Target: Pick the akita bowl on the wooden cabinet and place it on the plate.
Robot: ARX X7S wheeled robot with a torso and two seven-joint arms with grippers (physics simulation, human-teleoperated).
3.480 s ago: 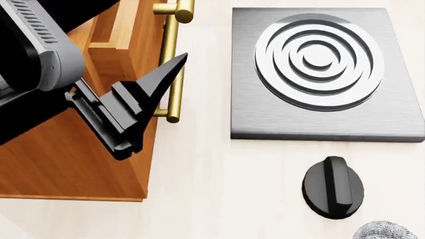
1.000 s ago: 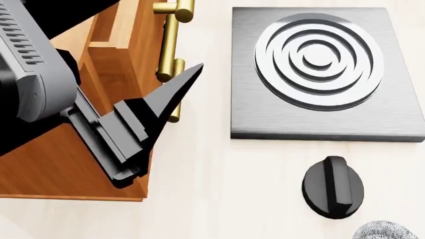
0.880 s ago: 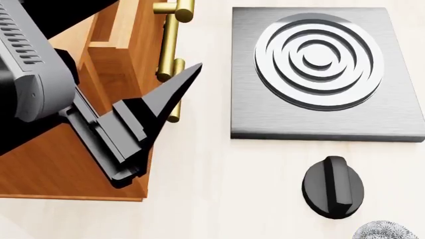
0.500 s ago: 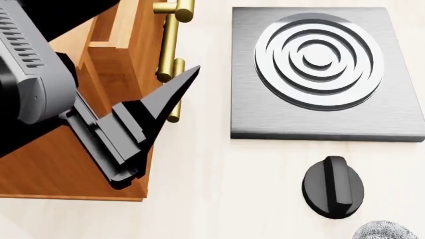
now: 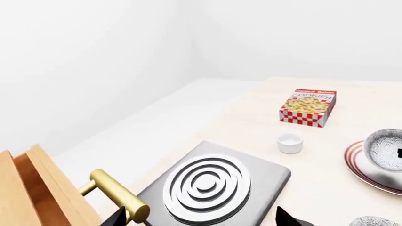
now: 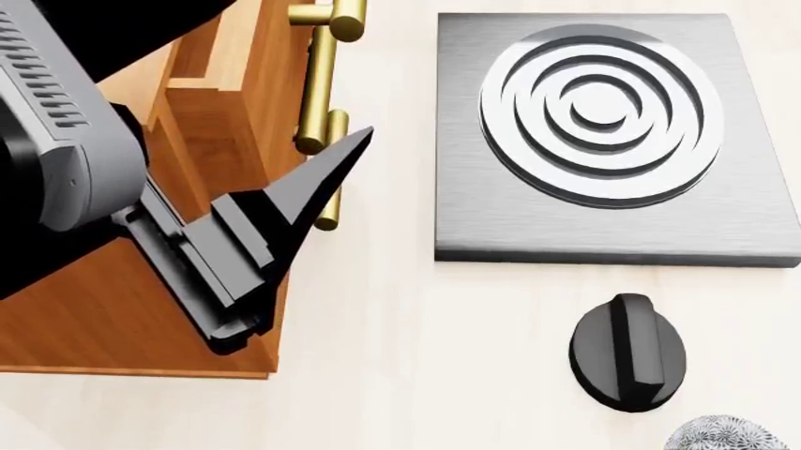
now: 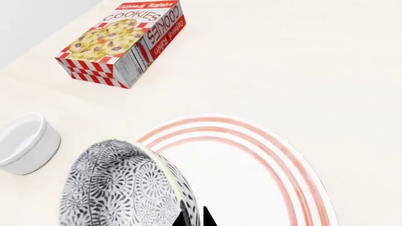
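- The right gripper (image 7: 193, 217) is clamped on the rim of the akita bowl (image 7: 122, 188); its dark fingertips pinch the bowl's wall between them.
- The akita bowl is tipped on its side over the plate (image 7: 264, 174), above the part of the plate nearest the small white cup (image 7: 24, 141). I cannot tell whether its foot touches the plate.
- The plate lies flat on the pale counter (image 7: 301, 61), out in the open middle and well apart from the wooden cabinet (image 6: 113, 319).
- The left gripper (image 5: 204, 219) is spread wide with nothing between its two black fingertips. In the head view it hangs over the cabinet's front corner, next to a brass bar handle (image 6: 319, 112).
- A cabinet drawer (image 5: 37, 188) stands pulled open.
- The grey square stove (image 6: 601, 131) sits on the counter just beside the cabinet, and a black knob (image 6: 628, 352) lies on the counter in front of the stove.
- A second patterned bowl (image 6: 726, 436) stands on the counter near the knob, cut off by the edge of the head view.
- A cookies box (image 7: 122, 42) lies flat toward the counter's far edge, beyond the white cup and the plate.
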